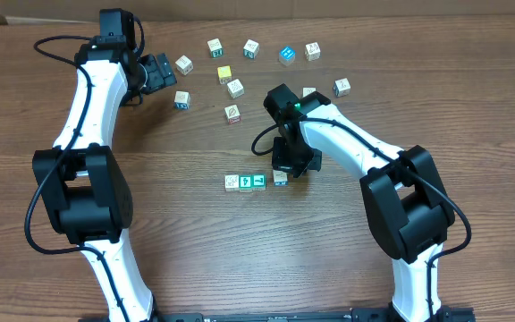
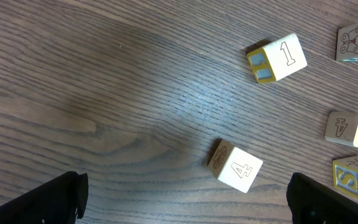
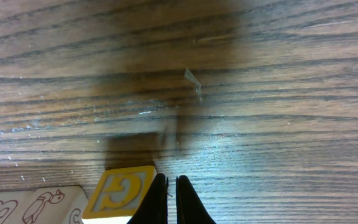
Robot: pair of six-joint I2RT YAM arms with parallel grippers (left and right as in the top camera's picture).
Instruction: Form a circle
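The G block lies on the counter just beside the right tool, whose jaws are pinched together on nothing. Three blocks line up on the G block's other side. Well apart from it, the left tool gapes wide near a "4" block.

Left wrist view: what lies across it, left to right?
Black fingertip at lower left → pale wooden cube marked 4 → pale wooden cube marked 1, yellow-and-blue side → black fingertip at lower right. Right-edge cubes overlap it, omitted.
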